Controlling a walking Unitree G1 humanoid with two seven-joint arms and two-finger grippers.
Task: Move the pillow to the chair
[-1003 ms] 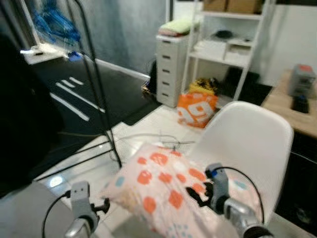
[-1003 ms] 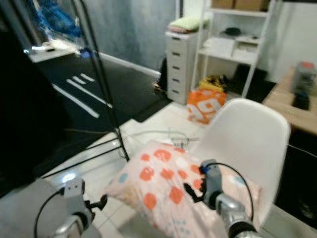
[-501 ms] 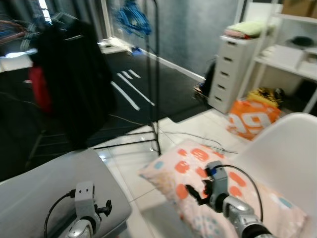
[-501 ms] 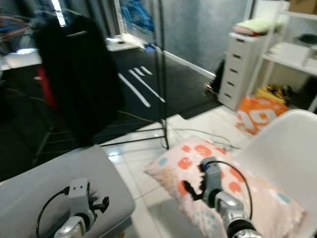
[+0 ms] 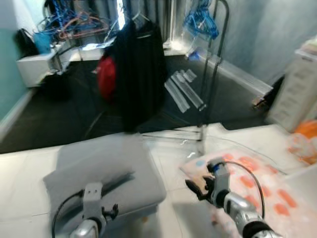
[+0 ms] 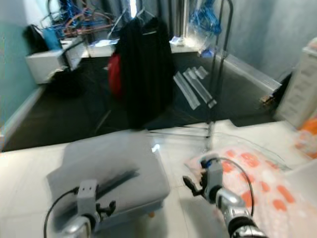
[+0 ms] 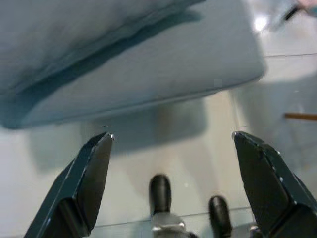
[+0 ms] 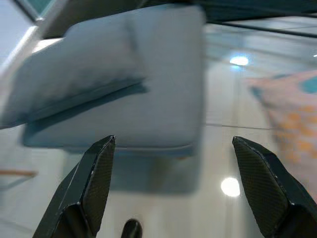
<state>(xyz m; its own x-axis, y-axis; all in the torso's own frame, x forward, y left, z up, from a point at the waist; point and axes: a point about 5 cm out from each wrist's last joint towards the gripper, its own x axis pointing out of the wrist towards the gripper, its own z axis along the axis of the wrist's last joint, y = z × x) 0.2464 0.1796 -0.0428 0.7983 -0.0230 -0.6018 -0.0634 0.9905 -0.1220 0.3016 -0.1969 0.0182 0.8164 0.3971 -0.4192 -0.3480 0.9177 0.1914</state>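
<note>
Both pincers hang low in front of the body, each spread wide and empty: the right pincer (image 6: 190, 184) just beside the spotted pillow (image 6: 257, 181), the left pincer (image 5: 111, 212) over the grey ottoman (image 5: 106, 166). The pillow, plain grey, lies at the left on the ottoman. It looks soft and light, so a pinch at a corner or bunched edge should hold. The right wrist view catches the spotted pillow's corner; the left wrist view, the ottoman's top and front edge.

A grey ottoman (image 5: 106, 166) stands at the left; bare floor (image 5: 176, 208) lies between the arms.
</note>
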